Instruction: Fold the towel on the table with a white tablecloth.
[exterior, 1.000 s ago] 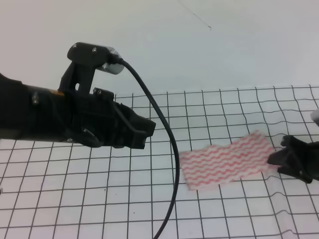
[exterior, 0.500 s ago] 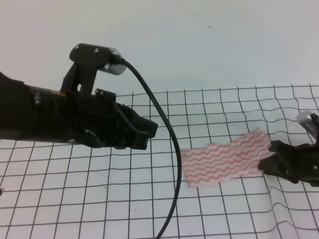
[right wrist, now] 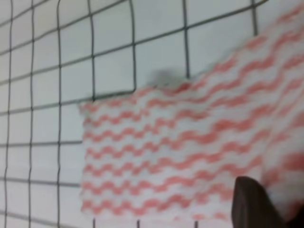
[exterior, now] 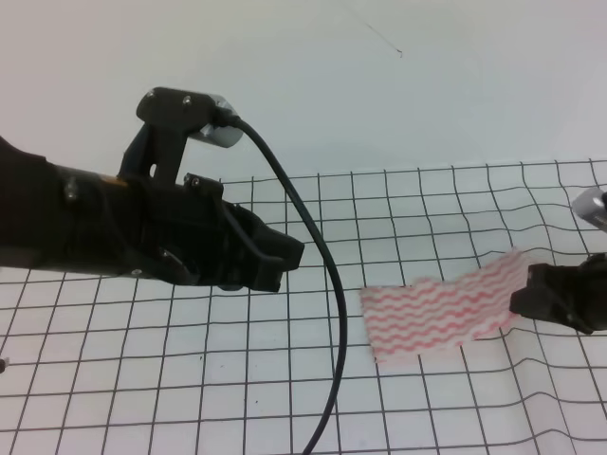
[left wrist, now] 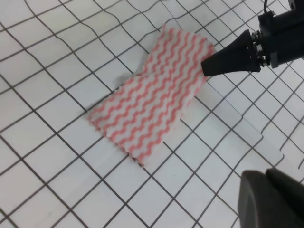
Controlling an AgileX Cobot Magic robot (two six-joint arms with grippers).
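Right claw [exterior: 520, 301] is clamped on the towel's [exterior: 438, 308] right edge, lifting it slightly off the table [exterior: 190, 379]; my left claw [exterior: 289, 258], left of the towel, I can't judge.

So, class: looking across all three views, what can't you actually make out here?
- Right tool, high view: the frame edge cuts off the arm; whether it pinches the towel is unclear.
- Right wrist view: blurred; a dark tool tip covers the towel's lower right corner.
- Left tool, high view: its dark body hides whether it is open.
- Tablecloth: cropped everywhere.
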